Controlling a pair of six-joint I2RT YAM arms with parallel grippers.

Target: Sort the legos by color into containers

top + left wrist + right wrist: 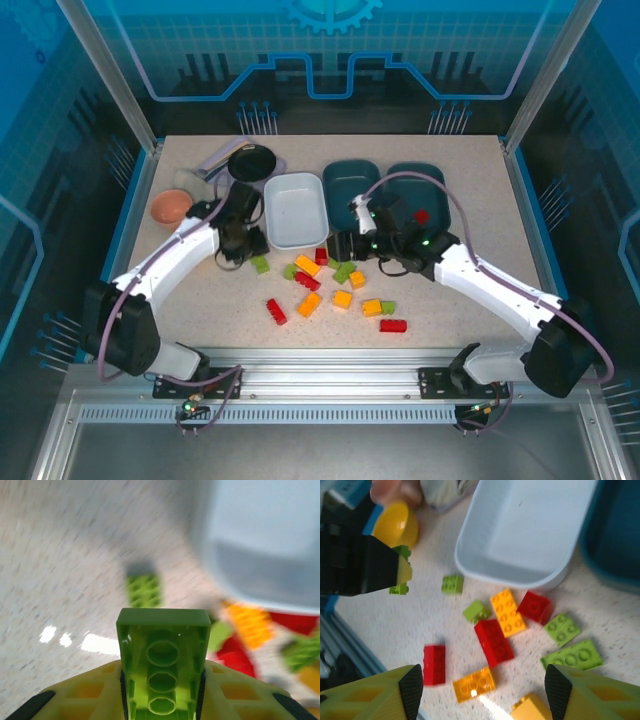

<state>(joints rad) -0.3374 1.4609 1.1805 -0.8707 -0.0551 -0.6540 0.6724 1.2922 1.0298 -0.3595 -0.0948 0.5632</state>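
Observation:
My left gripper [162,697] is shut on a light green lego [162,652], lifted with its hollow underside facing the camera. From above, that gripper [242,250] hangs by the white container's [295,212] near-left corner, beside a green lego [260,264] on the table. My right gripper [484,690] is open over the loose pile with nothing between its fingers; an orange lego [474,683] and a red lego [493,642] lie under it. From above, my right gripper [340,248] is in front of the two teal containers [350,185], [432,180]; a red lego [421,215] lies in the right one.
Red, orange and green legos [340,298] are scattered across the table's near middle. A black round dish [250,160] and a pink bowl [170,207] stand at the back left. A yellow bowl [395,525] sits near the left arm.

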